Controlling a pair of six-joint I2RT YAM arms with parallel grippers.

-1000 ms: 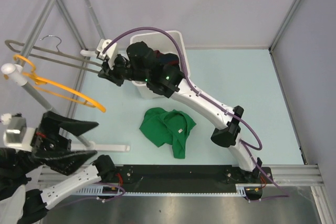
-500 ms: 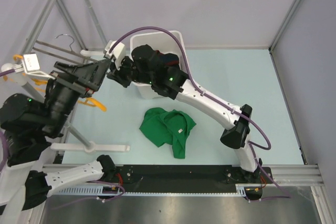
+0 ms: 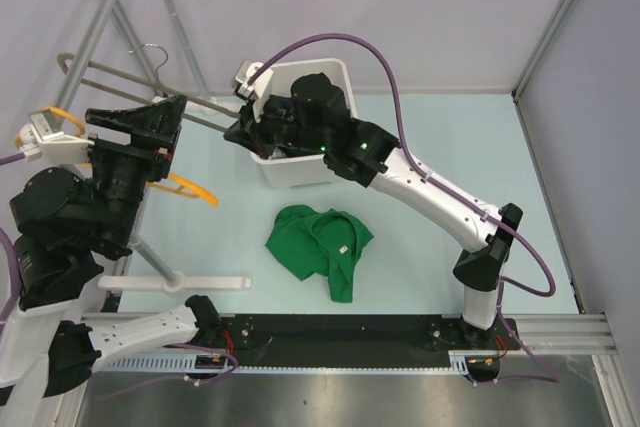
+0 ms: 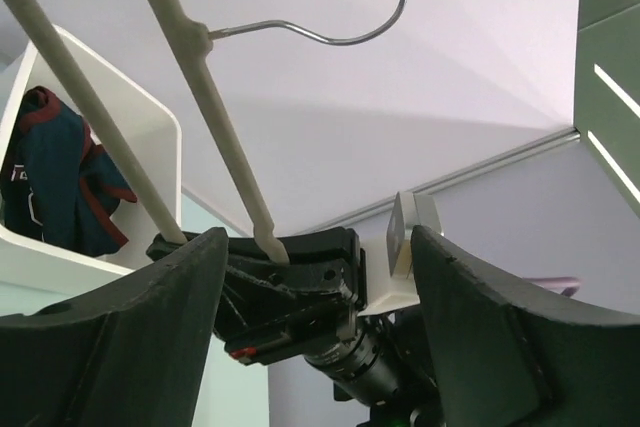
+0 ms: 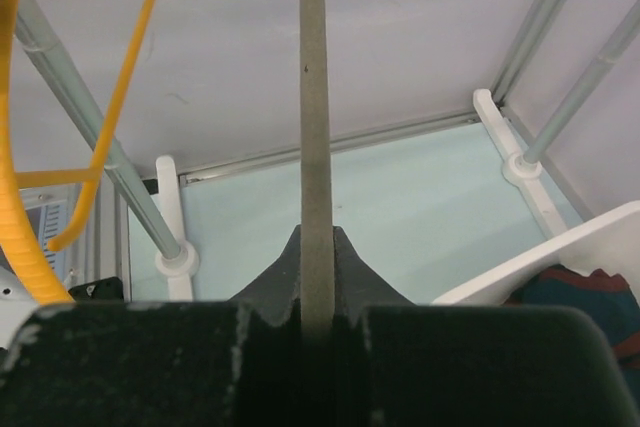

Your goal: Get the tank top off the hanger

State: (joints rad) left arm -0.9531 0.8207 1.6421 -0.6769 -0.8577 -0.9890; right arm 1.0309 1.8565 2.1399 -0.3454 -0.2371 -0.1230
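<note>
The right hand (image 3: pixel 247 125) has carried the hanger (image 4: pixel 222 132) a little to the right in the top view, beside the white bin (image 3: pixel 300 175). The left hand (image 3: pixel 170 129) has moved up toward the rack. The right hand is clamped on one end of the hanger's bar. The left hand gapes wide and empty, its fingers either side of the bar. The tank top (image 3: pixel 318 245) lies crumpled on the counter (image 3: pixel 450 147), lower centre, free of the hanger. Removal looks done; what remains is probably parking the bare hanger, which needs a steady carry clear of the bin.
</note>
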